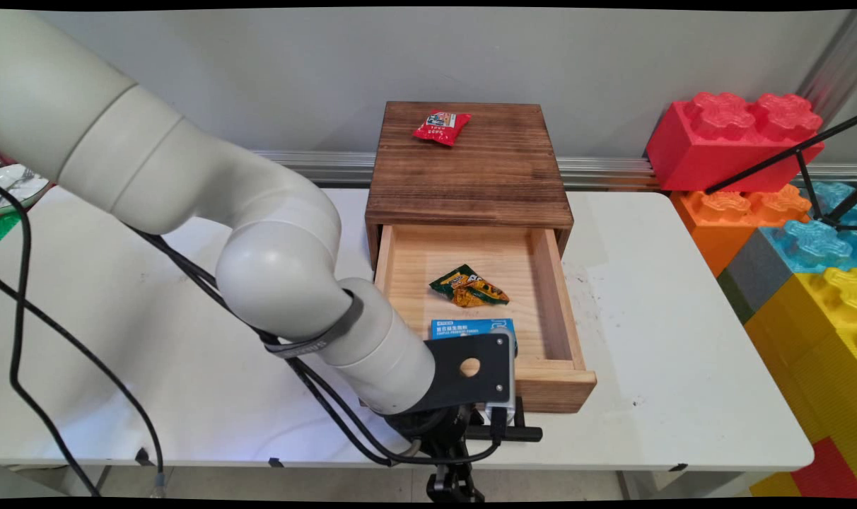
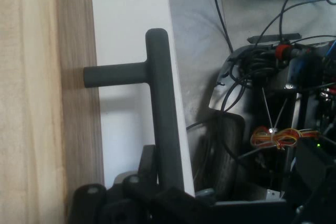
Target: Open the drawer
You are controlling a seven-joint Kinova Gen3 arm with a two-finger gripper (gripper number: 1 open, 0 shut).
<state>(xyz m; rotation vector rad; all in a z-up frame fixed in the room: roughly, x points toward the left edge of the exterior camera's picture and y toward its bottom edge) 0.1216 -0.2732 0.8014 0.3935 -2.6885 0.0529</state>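
Note:
A dark wooden cabinet (image 1: 471, 177) stands at the table's back, its pale drawer (image 1: 566, 311) pulled out toward the near edge. Inside the drawer lie a green and orange snack packet (image 1: 469, 286) and a blue box (image 1: 471, 328), the box partly hidden by my hand. A red snack packet (image 1: 440, 126) rests on the cabinet top. My gripper (image 1: 460, 428) is at the drawer front, shut on the black T-shaped drawer handle (image 1: 524, 433). In the hand view the handle bar (image 2: 160, 103) runs down into my gripper (image 2: 165, 174), with one finger (image 2: 147, 161) pressed against it.
Large toy bricks are stacked off the table's right end: red (image 1: 732, 134), orange (image 1: 747, 212), blue (image 1: 814, 244) and yellow (image 1: 817, 325). A black stand's rods (image 1: 789, 152) cross in front of them. Black cables (image 1: 18, 297) hang at the left. Wiring and electronics (image 2: 273, 135) sit below the table edge.

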